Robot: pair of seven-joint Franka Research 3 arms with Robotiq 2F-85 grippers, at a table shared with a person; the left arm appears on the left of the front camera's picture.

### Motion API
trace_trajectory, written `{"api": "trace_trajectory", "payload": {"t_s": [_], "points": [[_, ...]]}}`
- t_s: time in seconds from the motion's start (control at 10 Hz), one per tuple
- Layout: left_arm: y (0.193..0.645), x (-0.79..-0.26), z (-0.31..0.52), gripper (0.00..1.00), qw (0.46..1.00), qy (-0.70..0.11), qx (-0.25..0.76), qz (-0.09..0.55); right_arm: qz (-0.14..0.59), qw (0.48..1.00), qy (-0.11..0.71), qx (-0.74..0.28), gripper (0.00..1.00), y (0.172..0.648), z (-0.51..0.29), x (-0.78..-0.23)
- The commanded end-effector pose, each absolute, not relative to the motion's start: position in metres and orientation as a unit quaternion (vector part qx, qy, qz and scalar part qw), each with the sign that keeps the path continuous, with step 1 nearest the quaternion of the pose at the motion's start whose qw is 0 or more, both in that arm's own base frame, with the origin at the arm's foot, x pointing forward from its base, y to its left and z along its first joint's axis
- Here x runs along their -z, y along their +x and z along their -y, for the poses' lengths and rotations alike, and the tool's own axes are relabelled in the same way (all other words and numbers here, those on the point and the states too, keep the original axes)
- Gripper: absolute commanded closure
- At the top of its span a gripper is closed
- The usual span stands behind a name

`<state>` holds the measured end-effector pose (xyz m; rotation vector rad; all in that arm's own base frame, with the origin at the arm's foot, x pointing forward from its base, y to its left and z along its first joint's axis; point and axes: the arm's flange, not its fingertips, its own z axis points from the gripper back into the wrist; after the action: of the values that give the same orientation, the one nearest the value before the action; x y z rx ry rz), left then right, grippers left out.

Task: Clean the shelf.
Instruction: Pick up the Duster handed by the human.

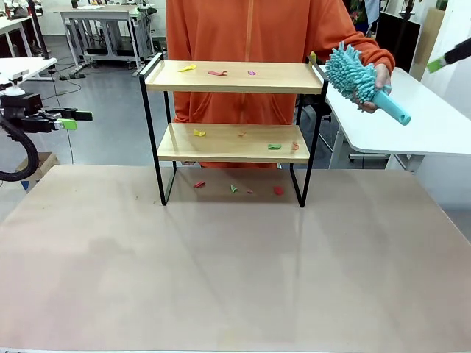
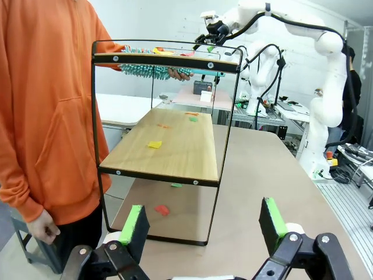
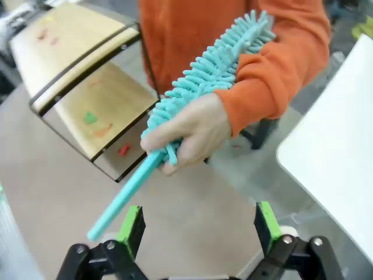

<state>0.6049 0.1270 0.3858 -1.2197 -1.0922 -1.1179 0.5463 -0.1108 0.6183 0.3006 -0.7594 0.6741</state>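
Hovering, right claw (image 3: 199, 219) and left claw (image 2: 203, 213) both released, I eye the duster (image 3: 215, 70) in a person's hand (image 3: 189, 134). It looks light and soft-headed, so I'd grip the stiff bare handle (image 3: 125, 195) to sweep the shelf (image 1: 234, 77).

we see the shelf (image 1: 234, 77) at the far middle of the worktop (image 1: 235, 279), with scraps (image 1: 199, 133) on both boards and on the worktop beneath. a person (image 1: 250, 37) stands behind it, their hand (image 1: 379, 84) with a duster (image 1: 353, 73) to its right. the left end effector (image 1: 76, 120) sits well to its left.
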Motion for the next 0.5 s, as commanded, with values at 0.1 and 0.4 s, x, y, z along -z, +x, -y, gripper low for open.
{"api": "trace_trajectory", "payload": {"t_s": [0.1,0.4], "points": [[0.604,-0.385,-0.128,0.00,0.544,-0.510,0.479,0.462,0.324,0.909,0.110,-0.240,0.00,0.524,0.059,-0.593],[0.604,-0.385,-0.128,0.00,0.544,-0.510,0.479,0.462,0.345,0.889,0.118,-0.278,0.00,0.530,0.070,-0.610]]}}
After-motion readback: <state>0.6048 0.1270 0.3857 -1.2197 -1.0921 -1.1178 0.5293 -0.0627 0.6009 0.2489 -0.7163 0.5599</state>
